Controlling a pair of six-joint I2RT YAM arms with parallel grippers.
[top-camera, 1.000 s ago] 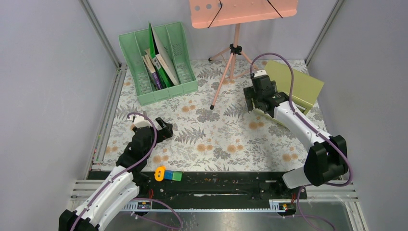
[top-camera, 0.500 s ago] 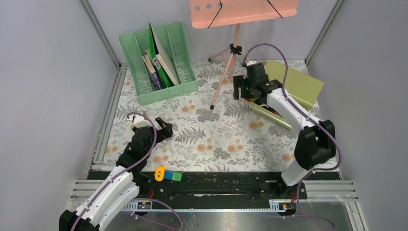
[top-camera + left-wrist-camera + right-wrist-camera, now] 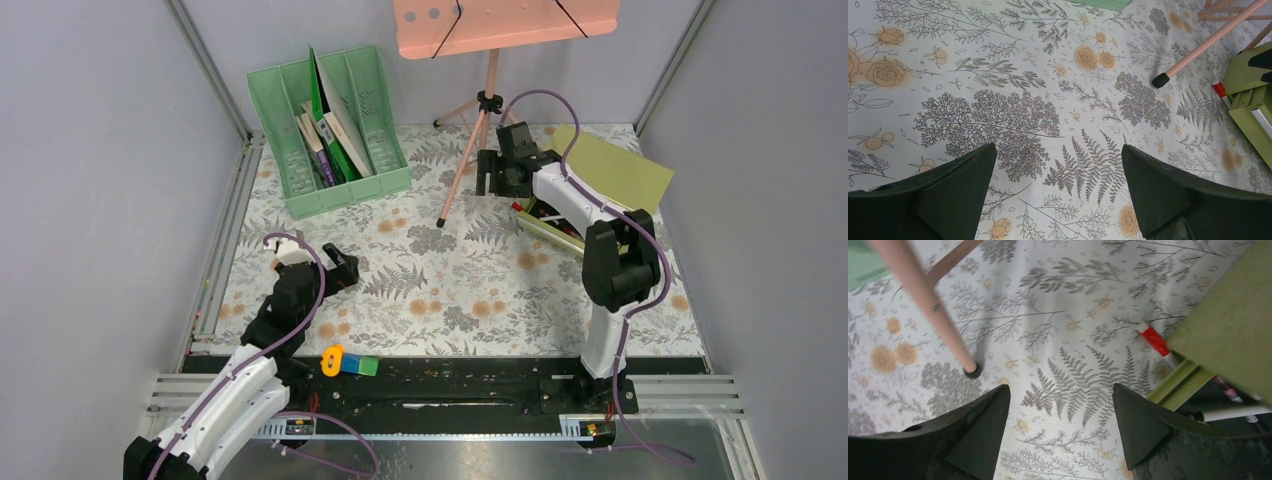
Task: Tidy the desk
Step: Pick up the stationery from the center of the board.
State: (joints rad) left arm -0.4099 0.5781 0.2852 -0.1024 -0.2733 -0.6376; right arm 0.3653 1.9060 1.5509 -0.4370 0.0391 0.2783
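Observation:
The desk (image 3: 450, 290) is a flower-and-fern cloth top inside aluminium rails. My left gripper (image 3: 345, 268) hovers over its near-left part, open, with only bare cloth between the fingers (image 3: 1058, 165). My right gripper (image 3: 492, 178) is at the back, between the pink stand's leg (image 3: 462, 170) and the olive-green drawer box (image 3: 615, 170). It is open and holds nothing (image 3: 1060, 405). The box's drawer (image 3: 550, 220) stands pulled out with pens inside. A red-capped marker (image 3: 1154, 340) lies at the drawer's front rail (image 3: 1183, 382).
A green slotted file rack (image 3: 330, 130) with books stands at the back left. The pink music stand (image 3: 500, 25) rises on a tripod whose rubber foot (image 3: 972, 371) is just left of my right fingers. An orange ring (image 3: 332, 360) and blue and green blocks (image 3: 360, 366) lie on the near rail.
My right gripper has swung left and back, from the front of the drawer box to beside the stand's leg. The left arm has not moved.

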